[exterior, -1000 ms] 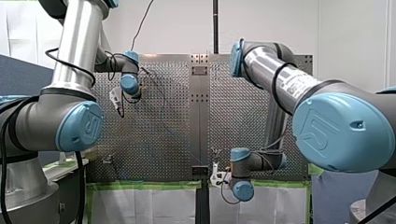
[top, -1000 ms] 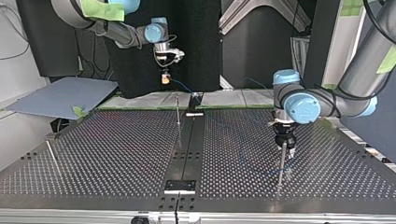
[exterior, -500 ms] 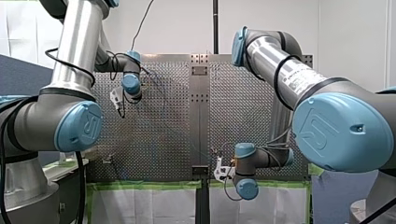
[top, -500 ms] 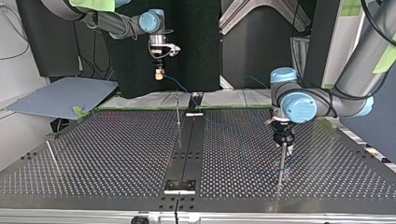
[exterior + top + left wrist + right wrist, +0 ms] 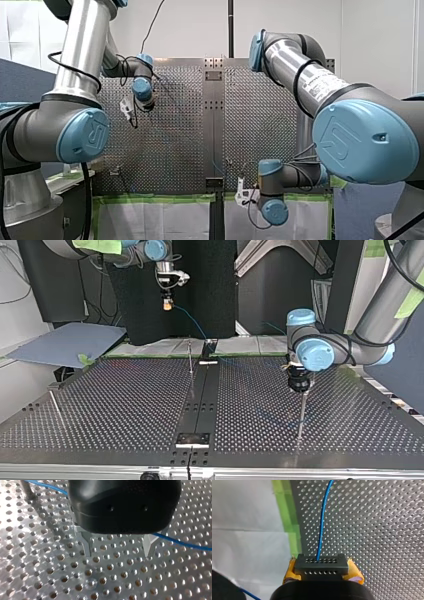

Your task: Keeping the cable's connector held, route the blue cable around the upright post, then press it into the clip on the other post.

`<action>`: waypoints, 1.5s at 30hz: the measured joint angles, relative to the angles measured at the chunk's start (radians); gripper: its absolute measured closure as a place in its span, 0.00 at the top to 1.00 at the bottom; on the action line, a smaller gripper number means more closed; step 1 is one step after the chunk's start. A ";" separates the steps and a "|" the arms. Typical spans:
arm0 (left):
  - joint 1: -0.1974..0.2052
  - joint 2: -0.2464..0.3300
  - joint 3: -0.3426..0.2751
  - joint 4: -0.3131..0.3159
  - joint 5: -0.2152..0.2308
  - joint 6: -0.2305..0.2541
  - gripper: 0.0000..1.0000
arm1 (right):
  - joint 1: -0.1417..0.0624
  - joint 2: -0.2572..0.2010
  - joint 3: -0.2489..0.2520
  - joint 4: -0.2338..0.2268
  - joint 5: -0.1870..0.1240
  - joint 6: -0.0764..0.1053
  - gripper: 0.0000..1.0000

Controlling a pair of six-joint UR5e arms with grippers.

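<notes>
A blue-grey sheet (image 5: 65,342) lay beside the perforated table (image 5: 125,402) at the top view's left; green tape (image 5: 150,198) edged the table.

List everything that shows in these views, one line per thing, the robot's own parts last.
blue cable: one, blue, runs from the connector out over the table.
connector: one, black, between my right gripper's yellow pads.
posts: three, thin metal; in the top view one at the table's middle, one at the right by my left gripper, one at the left, leaning.
table: one, silver, perforated, under both arms.
tape: green, along the table's edge.
board: one, grey-blue, beyond the table at the top view's left.
my right gripper: one, yellow pads, shut on the connector.
my left gripper: one, black with metal fingers, open, low over the table.
</notes>
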 joint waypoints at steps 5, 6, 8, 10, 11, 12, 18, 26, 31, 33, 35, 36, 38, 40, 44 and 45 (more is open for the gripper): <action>0.000 0.000 0.000 0.022 0.043 -0.044 1.00 | -0.001 0.000 0.010 -0.001 0.000 -0.004 0.00; 0.000 0.000 0.000 0.024 0.055 -0.056 1.00 | -0.001 0.000 0.011 -0.001 0.000 -0.004 0.00; 0.001 0.000 0.000 0.024 0.073 -0.074 1.00 | -0.001 0.000 0.011 -0.001 0.000 -0.005 0.00; 0.001 0.000 0.000 0.023 0.095 -0.096 1.00 | -0.001 0.000 0.011 -0.001 0.000 -0.006 0.00; 0.001 0.000 0.000 0.021 0.105 -0.106 1.00 | -0.001 0.000 0.011 -0.001 0.001 -0.006 0.00; 0.001 0.000 0.000 0.019 0.118 -0.119 1.00 | -0.001 0.000 0.011 -0.001 0.001 -0.006 0.00; 0.001 0.000 0.000 0.007 0.186 -0.187 1.00 | -0.004 0.000 0.011 0.000 0.001 -0.013 0.00; 0.001 0.000 -0.007 -0.015 0.221 -0.263 1.00 | -0.006 0.000 0.011 0.002 0.000 -0.015 0.00; 0.005 0.000 -0.009 -0.017 0.226 -0.317 1.00 | -0.007 0.000 0.011 0.002 -0.001 -0.015 0.00; 0.007 0.000 -0.009 -0.017 0.231 -0.339 1.00 | -0.007 0.000 0.011 0.002 -0.001 -0.015 0.00; 0.009 0.000 -0.009 -0.017 0.235 -0.356 1.00 | -0.007 0.000 0.011 0.002 -0.001 -0.015 0.00; 0.010 0.000 -0.009 -0.018 0.238 -0.368 1.00 | -0.007 0.000 0.011 0.002 -0.002 -0.015 0.00; 0.013 0.000 -0.009 -0.021 0.243 -0.386 1.00 | -0.007 0.000 0.011 0.002 -0.002 -0.015 0.00; 0.017 0.000 -0.009 -0.030 0.248 -0.407 1.00 | -0.007 0.000 0.011 0.002 -0.002 -0.015 0.00; 0.022 0.001 -0.010 -0.048 0.249 -0.447 1.00 | -0.007 0.000 0.011 0.002 -0.002 -0.015 0.00; 0.022 0.001 -0.010 -0.052 0.248 -0.460 1.00 | -0.008 0.000 0.011 0.002 -0.002 -0.015 0.00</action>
